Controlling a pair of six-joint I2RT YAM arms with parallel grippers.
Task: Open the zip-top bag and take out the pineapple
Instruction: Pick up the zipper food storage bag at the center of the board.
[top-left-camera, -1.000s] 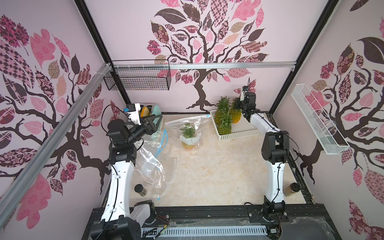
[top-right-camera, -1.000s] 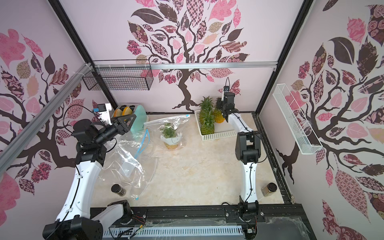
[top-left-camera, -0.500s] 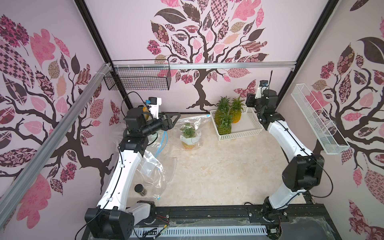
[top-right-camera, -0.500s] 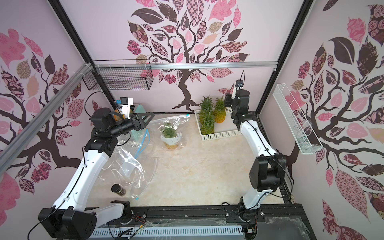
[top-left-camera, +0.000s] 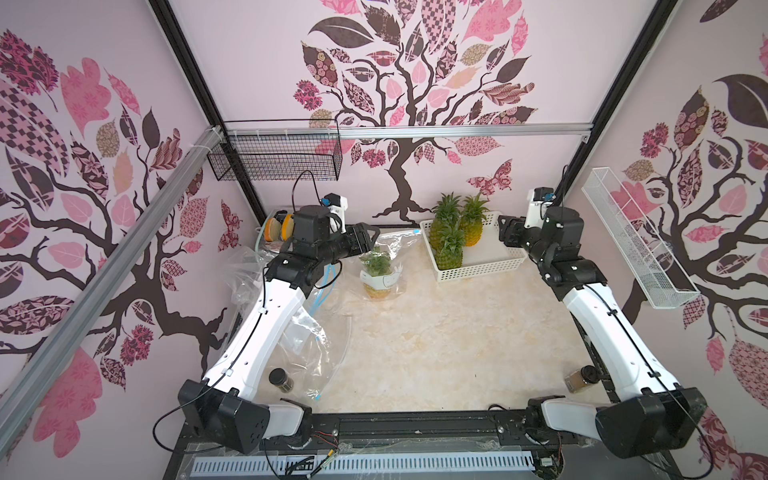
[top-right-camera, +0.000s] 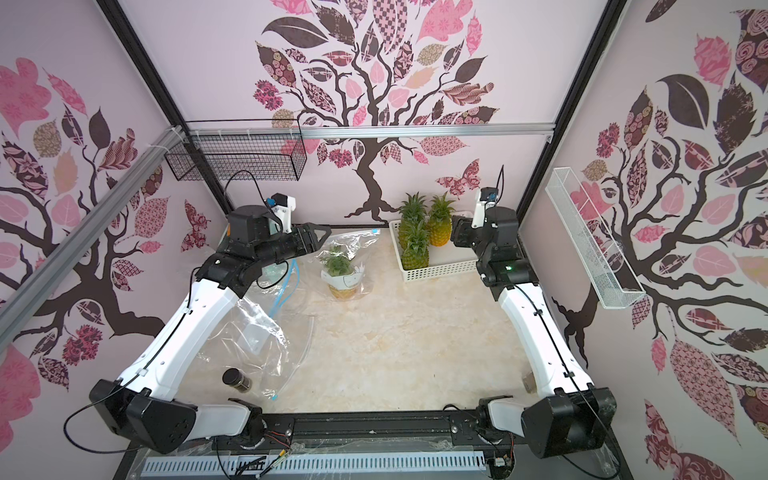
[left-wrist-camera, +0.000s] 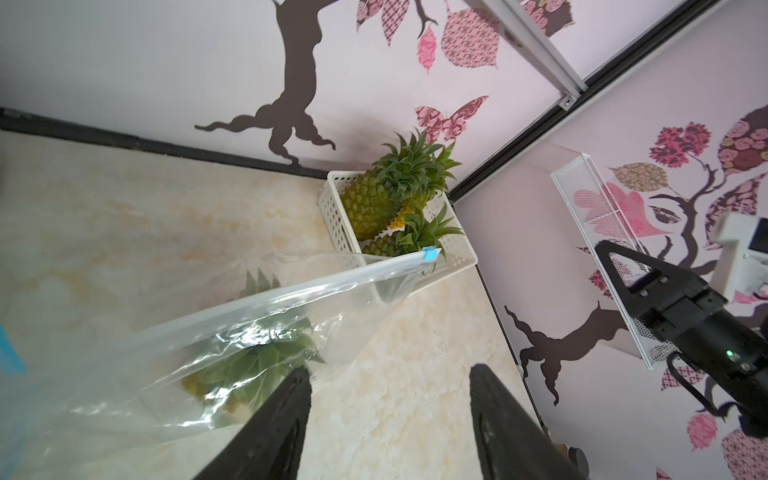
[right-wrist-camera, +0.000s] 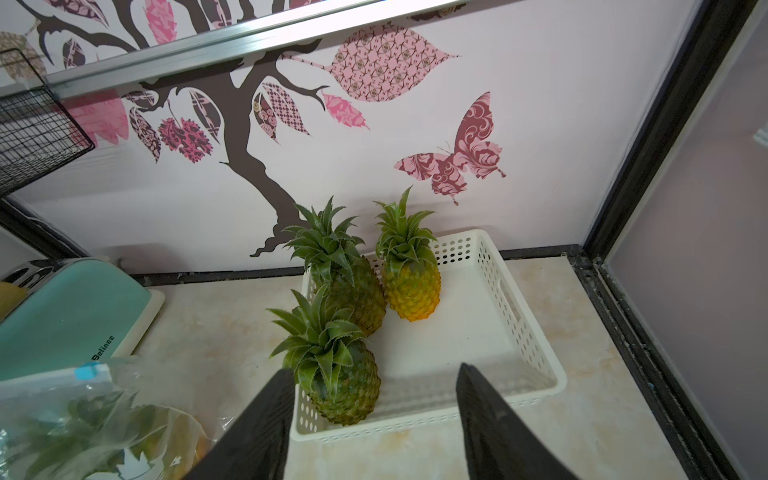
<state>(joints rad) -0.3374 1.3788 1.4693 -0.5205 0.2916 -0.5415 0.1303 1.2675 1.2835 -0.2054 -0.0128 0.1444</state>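
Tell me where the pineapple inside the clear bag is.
In both top views the bagged pineapple stands near the back wall, left of the white basket, close to the left tool.

The pineapple (left-wrist-camera: 253, 363) looks fuzzy through the bag (left-wrist-camera: 332, 291) — and the right arm (top-right-camera: 540, 332) hides most of a jar (top-right-camera: 528, 381) in a top view.

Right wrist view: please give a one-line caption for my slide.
Open right gripper facing a white basket with three upright pineapples.

— Is any writing legible here?
— One word: "Belinee", in dark letters low on the side of the teal toaster (right-wrist-camera: 70, 316), in the right wrist view.
— Any numbers or signs?
— None I can read.
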